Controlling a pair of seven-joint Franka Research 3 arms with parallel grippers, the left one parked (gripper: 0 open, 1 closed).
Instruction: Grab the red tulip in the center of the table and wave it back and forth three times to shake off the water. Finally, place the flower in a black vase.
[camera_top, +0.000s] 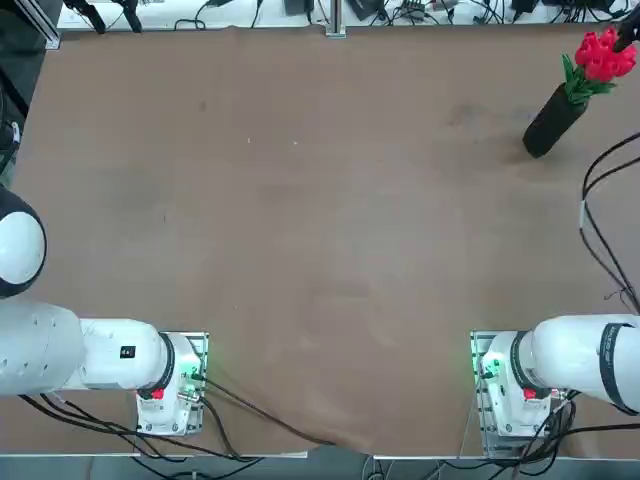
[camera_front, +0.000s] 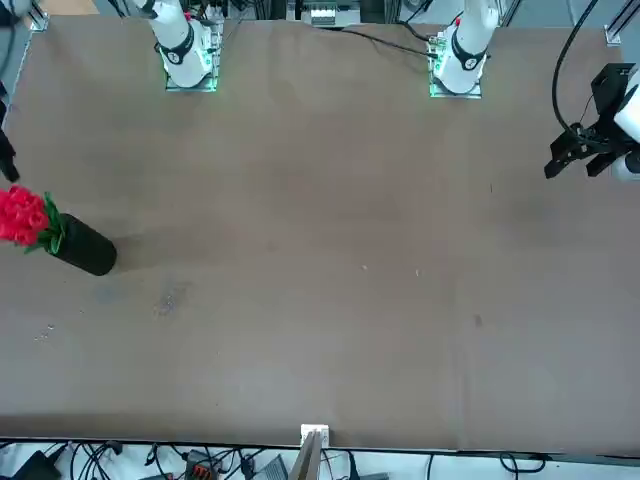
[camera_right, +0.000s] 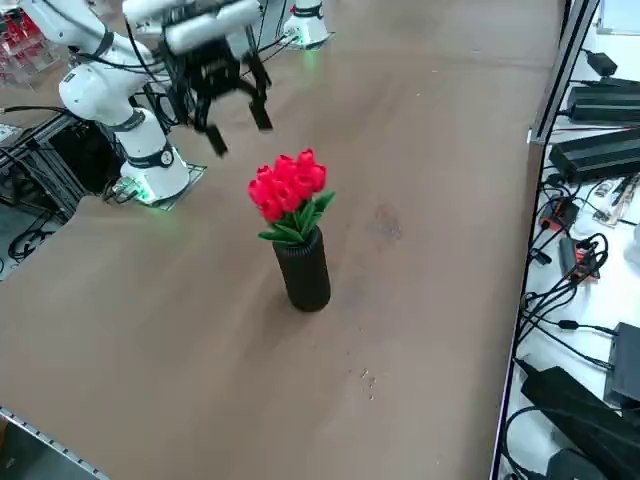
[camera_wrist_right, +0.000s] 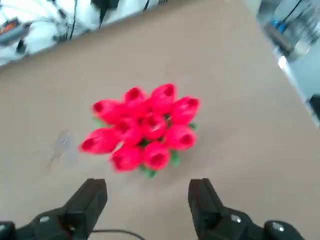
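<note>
red tulip (camera_right: 288, 188), matte black vase (camera_right: 303, 272)

The top view looked straight down over the bench (camera_top: 300, 220); the front view faced the robot from across it. The right side view looked diagonally down, sharing the vase (camera_right: 302, 272) with both; the wrist view was closest, facing the tulips (camera_wrist_right: 145, 127).

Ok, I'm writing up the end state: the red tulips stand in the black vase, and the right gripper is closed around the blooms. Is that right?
Not quite: the right gripper isn't closed around the blooms; its fingers are open and apart from them, as the right wrist view shows. The red tulips do stand in the black vase.
</note>
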